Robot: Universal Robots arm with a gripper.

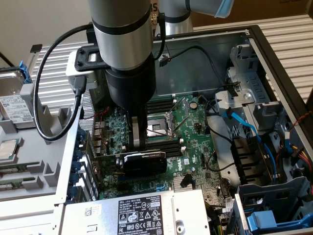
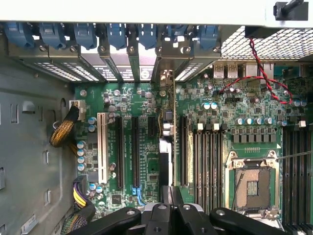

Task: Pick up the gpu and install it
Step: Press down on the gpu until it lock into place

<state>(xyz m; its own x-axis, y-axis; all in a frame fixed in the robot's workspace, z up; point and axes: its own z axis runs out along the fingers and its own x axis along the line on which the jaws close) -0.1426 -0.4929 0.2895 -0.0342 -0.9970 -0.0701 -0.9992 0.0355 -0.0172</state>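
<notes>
The gripper (image 1: 138, 143) is clamped tight on the top edge of the gpu (image 1: 144, 162). The card stands upright on the motherboard (image 1: 195, 142), just near of the CPU socket (image 1: 157, 128).

Pale wall (image 1: 44, 19); ribbed grey tabletop (image 1: 288, 34)

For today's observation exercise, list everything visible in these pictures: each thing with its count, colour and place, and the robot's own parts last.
gpu: one, green with black cooler, upright on the motherboard under the gripper.
motherboard: one, green, on the case floor.
CPU socket: one, silver, empty, on the motherboard.
power supply: one, grey, labelled, near edge of the exterior view.
drive: one, silver, outside the case, exterior view's left.
gripper: one, black and grey, shut on the gpu's top edge.
</notes>
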